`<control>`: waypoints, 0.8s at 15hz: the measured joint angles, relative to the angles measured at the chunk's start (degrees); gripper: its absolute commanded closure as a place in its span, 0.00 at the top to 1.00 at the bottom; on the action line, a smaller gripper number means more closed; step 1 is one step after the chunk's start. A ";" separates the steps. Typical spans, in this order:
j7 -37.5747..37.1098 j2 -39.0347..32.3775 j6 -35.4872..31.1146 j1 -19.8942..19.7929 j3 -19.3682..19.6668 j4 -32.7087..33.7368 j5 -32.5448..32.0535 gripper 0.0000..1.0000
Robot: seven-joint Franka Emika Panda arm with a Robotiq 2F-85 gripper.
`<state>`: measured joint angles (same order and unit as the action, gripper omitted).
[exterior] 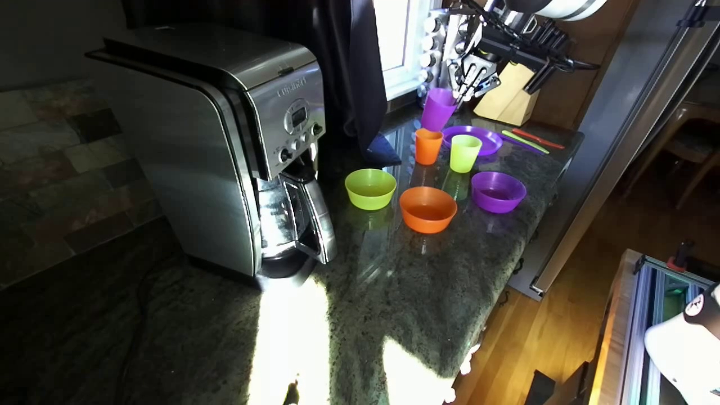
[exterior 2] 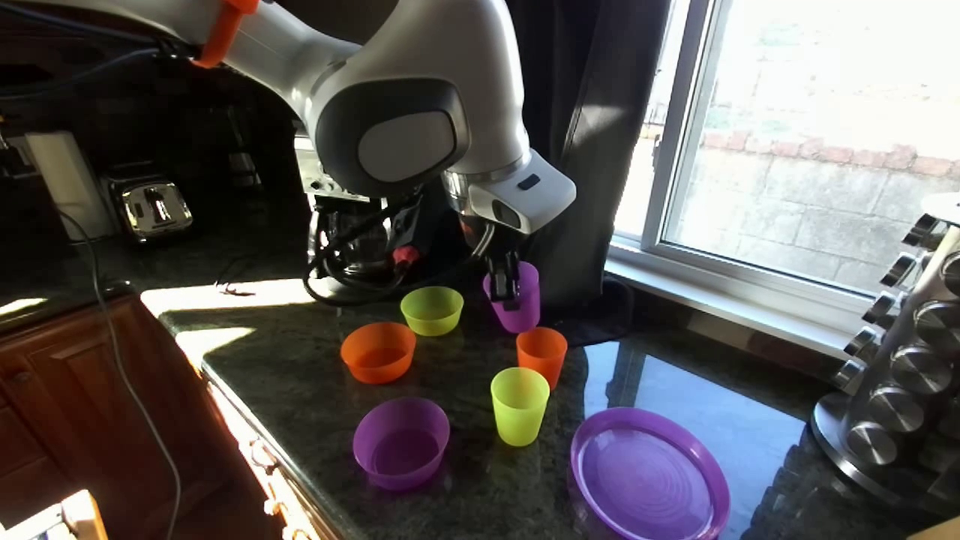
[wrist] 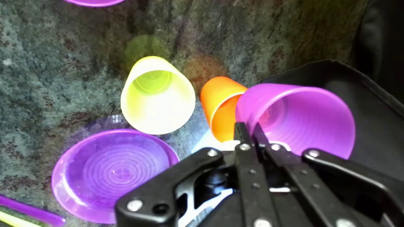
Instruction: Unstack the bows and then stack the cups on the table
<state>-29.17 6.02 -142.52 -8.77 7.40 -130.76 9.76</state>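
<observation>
While the gripper [wrist: 249,126] pinches the purple cup [wrist: 298,116] by its rim above the table [wrist: 75,88] — mouth upward, long axis tilted — the orange cup [wrist: 222,102] and lime cup [wrist: 157,96] stand upright beyond it in the wrist view.

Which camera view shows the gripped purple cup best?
The wrist view: the purple cup appears largest, its inside open to view, though the gripper hides some rim. Both exterior views show mainly its outer side, smaller; in an exterior view the gripper blocks part of the purple cup.
</observation>
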 measured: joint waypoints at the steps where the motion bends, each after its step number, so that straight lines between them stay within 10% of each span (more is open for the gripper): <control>1: -0.03 -0.35 -0.02 -0.10 0.03 0.02 0.13 0.01; 12: -0.16 -2.92 -2.67 -0.50 1.06 0.41 3.11 0.01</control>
<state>-29.34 3.10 -145.19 -9.28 8.46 -130.35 12.87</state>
